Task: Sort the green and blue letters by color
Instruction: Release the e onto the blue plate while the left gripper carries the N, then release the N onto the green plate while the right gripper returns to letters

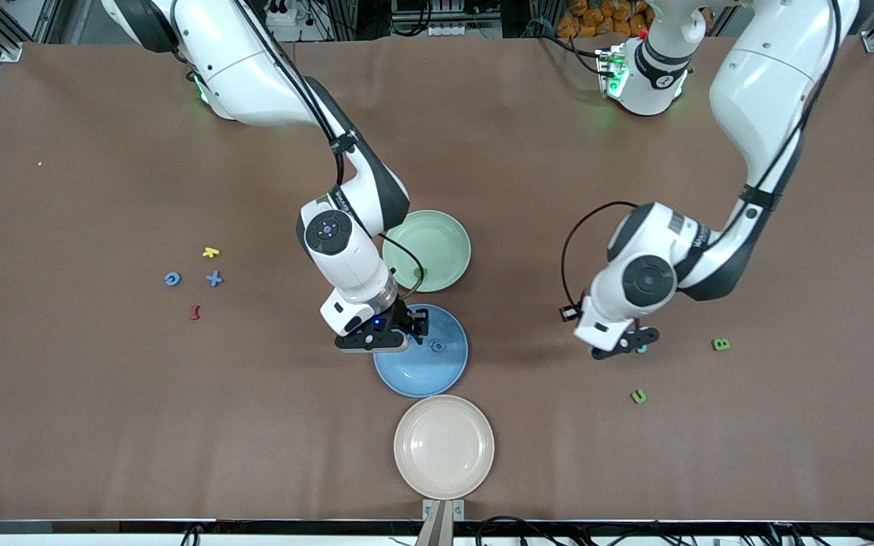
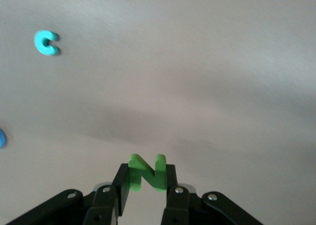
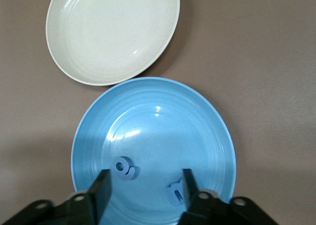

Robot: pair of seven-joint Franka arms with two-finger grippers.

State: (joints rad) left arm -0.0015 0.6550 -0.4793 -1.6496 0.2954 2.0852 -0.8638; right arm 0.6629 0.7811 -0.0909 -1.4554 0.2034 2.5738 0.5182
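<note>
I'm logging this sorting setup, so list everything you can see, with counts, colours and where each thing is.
plates: 3, mid-table row; green plate, blue plate nearer the camera, cream plate nearest
blue letters in the plate: 2, in the blue plate
blue letters on the table: 2, toward the right arm's end
yellow letter: 1, beside those
red letter: 1, beside those
green letters on the table: 2, toward the left arm's end
turquoise C: 1, on the table by the left gripper
green N: 1, in the left gripper
table: 1, brown
right gripper: fingers open, over the blue plate
left gripper: fingers shut on the green N
</note>
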